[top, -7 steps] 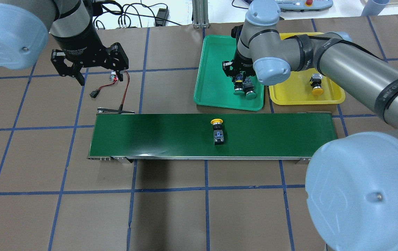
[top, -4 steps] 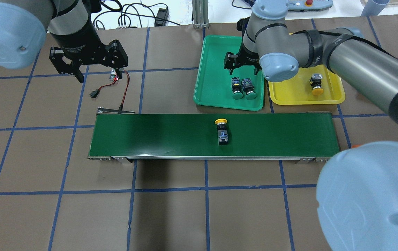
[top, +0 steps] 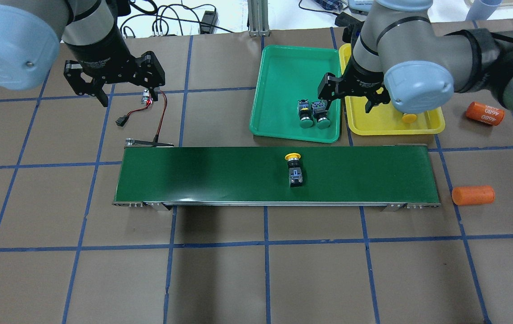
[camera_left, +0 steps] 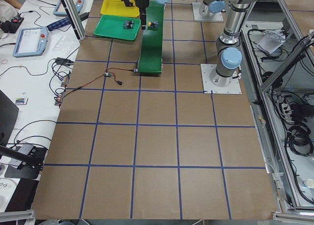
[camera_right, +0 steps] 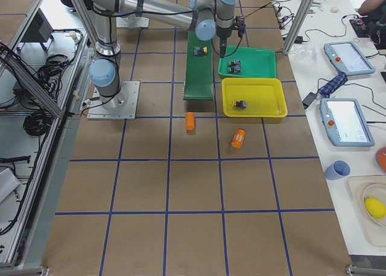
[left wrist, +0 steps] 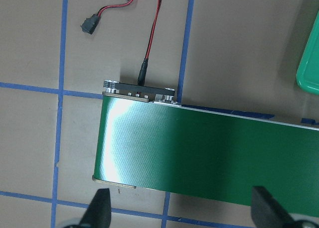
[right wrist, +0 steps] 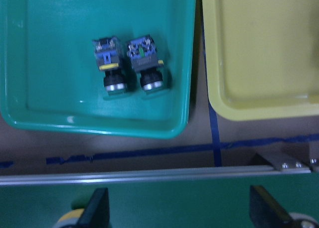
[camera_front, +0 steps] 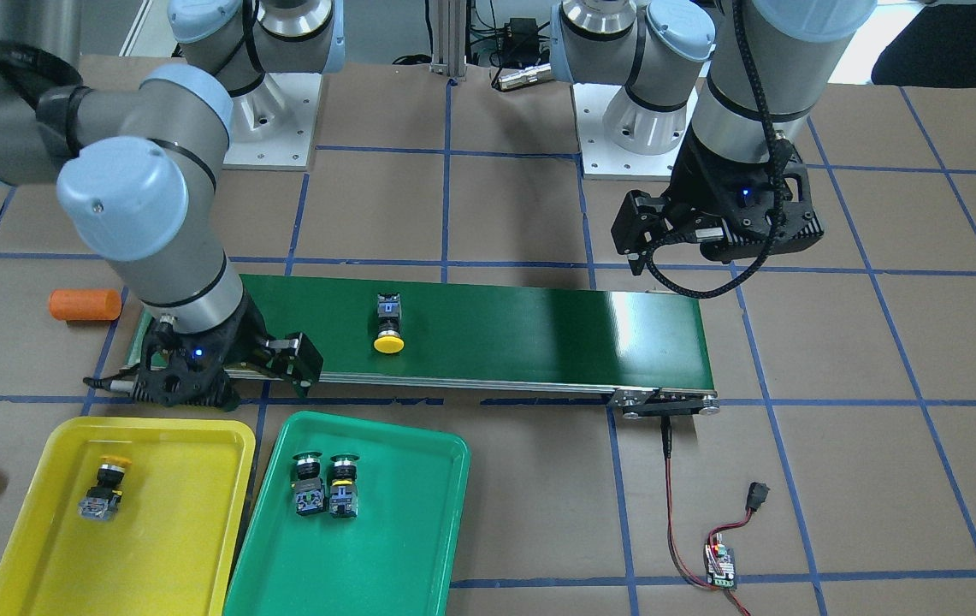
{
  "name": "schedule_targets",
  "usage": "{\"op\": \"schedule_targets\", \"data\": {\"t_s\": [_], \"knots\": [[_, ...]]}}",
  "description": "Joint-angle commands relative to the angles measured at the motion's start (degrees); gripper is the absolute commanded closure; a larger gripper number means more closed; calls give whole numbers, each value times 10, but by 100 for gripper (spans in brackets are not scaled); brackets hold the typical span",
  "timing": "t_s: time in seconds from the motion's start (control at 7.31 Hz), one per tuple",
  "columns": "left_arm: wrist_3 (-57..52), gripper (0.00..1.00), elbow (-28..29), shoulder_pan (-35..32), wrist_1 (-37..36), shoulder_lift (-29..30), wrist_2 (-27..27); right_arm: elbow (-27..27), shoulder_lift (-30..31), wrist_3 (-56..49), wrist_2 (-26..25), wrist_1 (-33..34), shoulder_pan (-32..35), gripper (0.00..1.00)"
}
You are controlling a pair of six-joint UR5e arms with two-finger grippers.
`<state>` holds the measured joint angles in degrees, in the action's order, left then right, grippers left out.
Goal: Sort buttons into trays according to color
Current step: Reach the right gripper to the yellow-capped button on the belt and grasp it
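Two green buttons lie side by side in the green tray, also seen in the right wrist view. One yellow button lies in the yellow tray. Another yellow button lies on the conveyor belt. My right gripper is open and empty, raised over the gap between the two trays. My left gripper is open and empty, above the table beyond the belt's left end.
Two orange cylinders lie on the table right of the belt and the yellow tray. A red-and-black wire with a small circuit board runs from the belt's left end, under my left gripper.
My right gripper has lifted away from the green buttons and moved right, to the edge of the yellow tray. The yellow button on the belt has travelled a little to the right. My left arm barely moved.
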<state>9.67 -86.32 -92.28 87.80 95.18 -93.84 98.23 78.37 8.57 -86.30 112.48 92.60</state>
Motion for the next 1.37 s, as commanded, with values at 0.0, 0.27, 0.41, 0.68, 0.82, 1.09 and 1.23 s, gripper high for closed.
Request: {"op": "schedule_targets", "data": {"t_s": [0.0,0.27,0.41,0.68,0.82,1.09,1.23], "knots": [[0,0,-1,0,0,-2,0,55,34,-2,-5,5,0,0],[1,0,-4,0,0,-2,0,64,15,2,-7,17,28,0],[1,0,-1,0,0,-2,0,64,9,1,-9,18,42,0],[0,0,-3,-1,0,-2,0,69,6,1,-2,13,45,0],[0,0,-3,0,0,-2,0,72,0,-1,3,12,45,0],[0,0,-2,0,0,-2,0,72,-10,-2,5,12,54,0],[0,0,-1,0,0,-2,1,72,-23,-1,5,15,58,0]]}}
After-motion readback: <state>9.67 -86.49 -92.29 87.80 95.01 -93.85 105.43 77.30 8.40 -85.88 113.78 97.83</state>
